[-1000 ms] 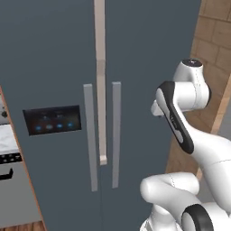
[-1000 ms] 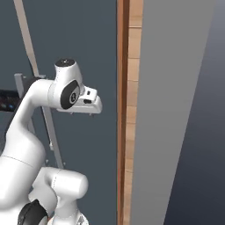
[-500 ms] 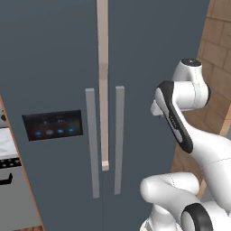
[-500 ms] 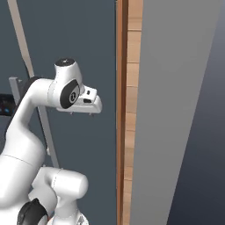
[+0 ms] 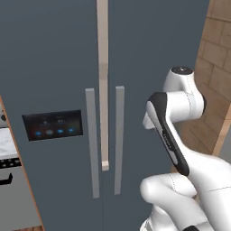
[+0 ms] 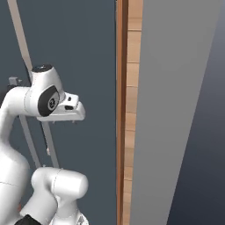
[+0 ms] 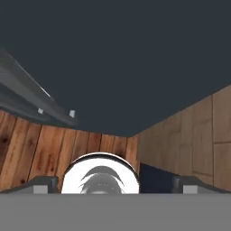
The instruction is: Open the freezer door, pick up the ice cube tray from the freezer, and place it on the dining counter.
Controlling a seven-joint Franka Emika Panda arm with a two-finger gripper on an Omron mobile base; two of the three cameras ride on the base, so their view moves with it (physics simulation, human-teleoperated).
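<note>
The freezer [image 5: 149, 54] stands in front of me with both tall slate-grey doors shut. The freezer door [image 5: 49, 67] is the left one, with a black panel of blue lights [image 5: 53, 125] and a long grey handle [image 5: 91, 142]. My gripper [image 6: 70, 115] hangs off the folded arm in front of the plain right door [image 5: 149, 67], apart from both handles. In the hand view it points down at the floor, with the gripper [image 7: 115, 187] open and nothing between its widely spread fingertips [image 7: 43, 184]. The ice cube tray is hidden behind the shut door. The dining counter is out of view.
The plain door's handle [image 5: 118, 140] runs beside a pale strip [image 5: 103, 81] between the doors. A stove front [image 5: 9, 189] sits at the far left. A brick-patterned wood wall [image 5: 216, 90] and a grey panel [image 6: 176, 110] close in the right side. Wood floor [image 7: 45, 153] lies below.
The whole picture has shifted slightly, so the base has moved a little. The arm has swung left and slightly lower and both doors stay shut.
</note>
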